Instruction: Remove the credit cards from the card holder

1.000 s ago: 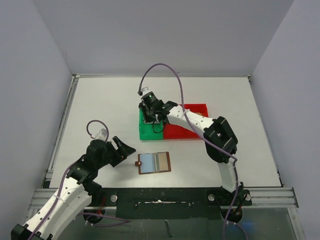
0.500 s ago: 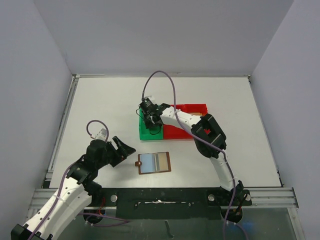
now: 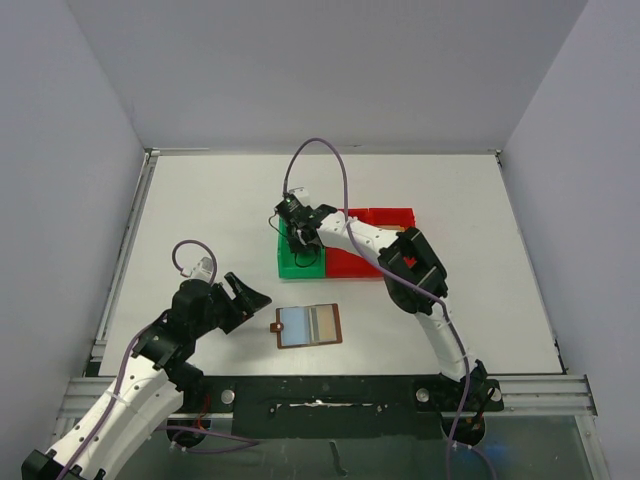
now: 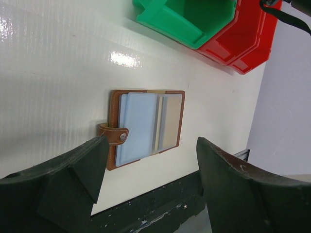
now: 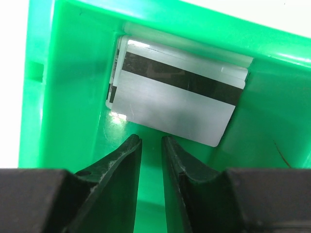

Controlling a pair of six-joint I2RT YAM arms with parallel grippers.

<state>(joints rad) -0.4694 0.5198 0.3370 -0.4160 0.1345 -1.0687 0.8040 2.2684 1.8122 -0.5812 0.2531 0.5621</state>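
The wallet [image 3: 308,326] lies on the table [image 3: 200,220], in front of 2 bins [image 3: 345,256] set side by side. Cards [image 5: 175,104] lie in the left bin [image 5: 63,97].
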